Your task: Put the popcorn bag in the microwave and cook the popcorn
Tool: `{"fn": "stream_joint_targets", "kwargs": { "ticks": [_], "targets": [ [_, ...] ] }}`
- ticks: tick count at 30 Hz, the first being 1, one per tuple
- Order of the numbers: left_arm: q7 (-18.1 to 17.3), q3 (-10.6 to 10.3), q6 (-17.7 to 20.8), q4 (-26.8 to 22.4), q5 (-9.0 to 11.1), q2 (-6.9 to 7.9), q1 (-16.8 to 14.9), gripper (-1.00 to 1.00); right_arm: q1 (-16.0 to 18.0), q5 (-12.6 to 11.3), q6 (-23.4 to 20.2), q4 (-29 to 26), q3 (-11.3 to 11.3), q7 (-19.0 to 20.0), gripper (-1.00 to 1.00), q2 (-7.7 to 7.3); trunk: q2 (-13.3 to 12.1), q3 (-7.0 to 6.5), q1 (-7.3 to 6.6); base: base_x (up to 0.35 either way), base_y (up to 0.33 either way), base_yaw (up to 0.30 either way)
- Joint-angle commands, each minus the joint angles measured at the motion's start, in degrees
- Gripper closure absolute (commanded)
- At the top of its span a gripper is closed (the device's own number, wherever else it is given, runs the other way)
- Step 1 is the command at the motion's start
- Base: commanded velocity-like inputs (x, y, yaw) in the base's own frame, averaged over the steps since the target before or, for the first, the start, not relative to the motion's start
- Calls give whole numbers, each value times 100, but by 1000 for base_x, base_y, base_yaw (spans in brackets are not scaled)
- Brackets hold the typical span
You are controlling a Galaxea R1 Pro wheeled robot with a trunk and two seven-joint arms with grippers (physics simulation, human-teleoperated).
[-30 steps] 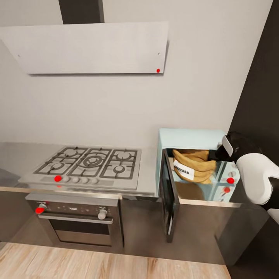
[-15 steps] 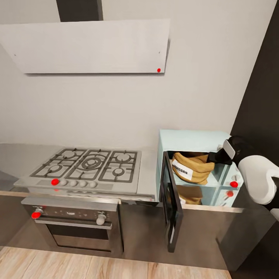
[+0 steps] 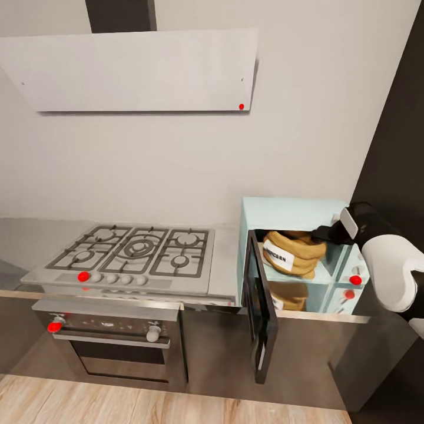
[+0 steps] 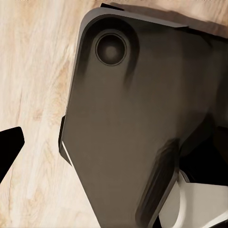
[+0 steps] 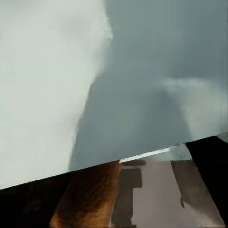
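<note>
The mint-blue microwave (image 3: 294, 212) stands on the grey countertop (image 3: 224, 277) at the right, its dark glass door (image 3: 259, 312) swung wide open toward me. Inside the cavity sits the tan popcorn bag (image 3: 292, 253), white label facing the door. My right gripper (image 3: 327, 234) reaches into the cavity's upper right, just beside the bag's rolled rim. In the right wrist view a piece of the bag (image 5: 90, 199) lies between widely spread dark fingers (image 5: 209, 180), below the pale cavity wall. The popcorn bag is in plain view. In the left wrist view, spread fingers (image 4: 9, 152) hang over my dark base and the wood floor.
A steel gas hob (image 3: 132, 250) with an oven (image 3: 118, 341) below lies left of the microwave, under a flat white hood (image 3: 135, 70). A dark tall cabinet (image 3: 394, 147) stands close on the right. The open door juts out over the cabinet fronts.
The bag stayed in much the same pose in the cavity. The right gripper has lifted slightly off its rim. The head view shifted a little early on.
</note>
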State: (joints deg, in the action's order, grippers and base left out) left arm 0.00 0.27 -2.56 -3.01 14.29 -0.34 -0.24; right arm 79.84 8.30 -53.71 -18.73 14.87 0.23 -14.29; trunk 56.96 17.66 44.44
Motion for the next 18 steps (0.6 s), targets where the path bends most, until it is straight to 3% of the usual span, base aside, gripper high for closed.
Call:
{"fn": "stream_joint_targets", "kwargs": {
  "ticks": [1, 10, 18],
  "targets": [
    [0, 0, -17, 2, 30, -1, -3, -100, 5, 40, -52, -38, 51, 4, -100, 5, 4, 7, 0, 0, 0, 0],
    [0, -12, -17, 2, 23, -1, -3, -100, 5, 26, -182, -95, 51, 42, -100, -3, 4, 7, 0, -3, 0, 0],
    [0, 8, -17, 2, 22, -10, -3, -100, 5, 9, -229, -218, 57, 67, -100, 5, 4, 7, 0, -293, 0, 0]
  ]
}}
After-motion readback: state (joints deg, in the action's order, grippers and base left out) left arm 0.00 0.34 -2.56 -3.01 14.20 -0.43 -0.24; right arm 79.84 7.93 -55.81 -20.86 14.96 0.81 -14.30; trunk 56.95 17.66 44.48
